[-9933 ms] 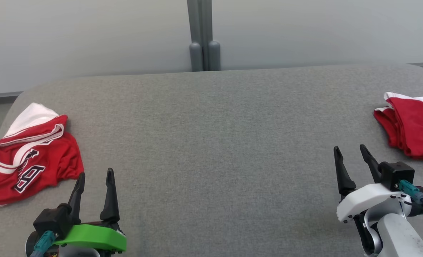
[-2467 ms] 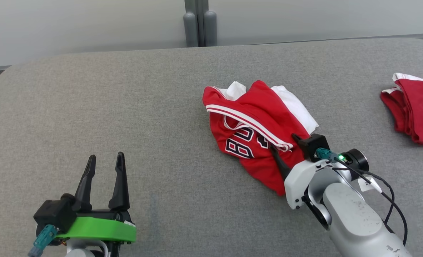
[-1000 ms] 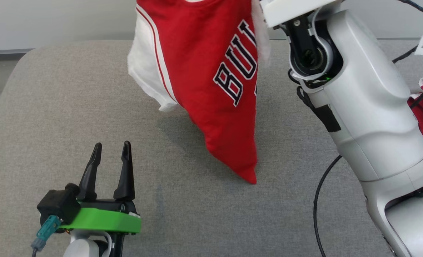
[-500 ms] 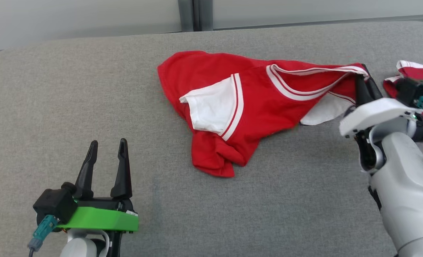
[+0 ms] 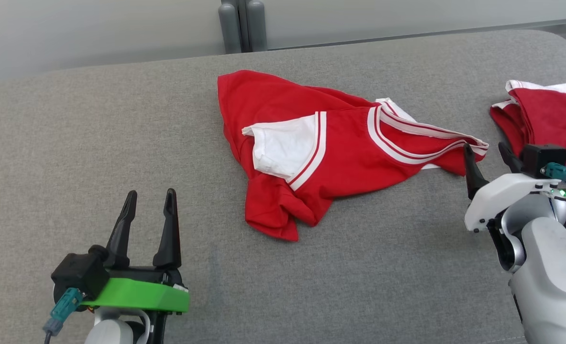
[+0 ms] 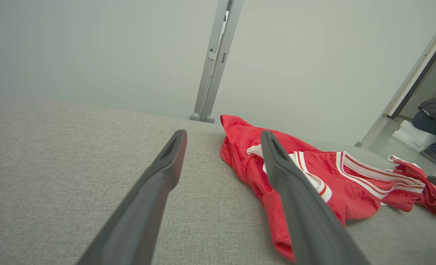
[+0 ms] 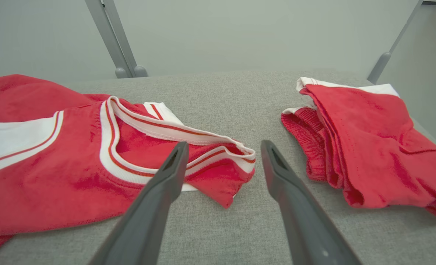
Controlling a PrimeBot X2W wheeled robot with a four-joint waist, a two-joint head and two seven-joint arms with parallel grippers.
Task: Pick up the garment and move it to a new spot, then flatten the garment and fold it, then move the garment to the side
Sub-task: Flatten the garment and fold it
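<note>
You're likely sitting at the flatten step: the jersey [image 5: 340, 153] is lying bunched at the centre of the table [image 5: 72, 143], collar end at 3 o'clock beside your right gripper [image 5: 484, 145], both grippers gaping empty, left gripper [image 5: 150, 192] idling at 7 o'clock, so next you're grabbing edges to spread it.

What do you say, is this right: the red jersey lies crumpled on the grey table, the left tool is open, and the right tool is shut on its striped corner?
Not the last part. The right wrist view shows the right tool open, jaws spread either side of the striped corner of the red jersey, not clamped on it. The rest stands.
</note>
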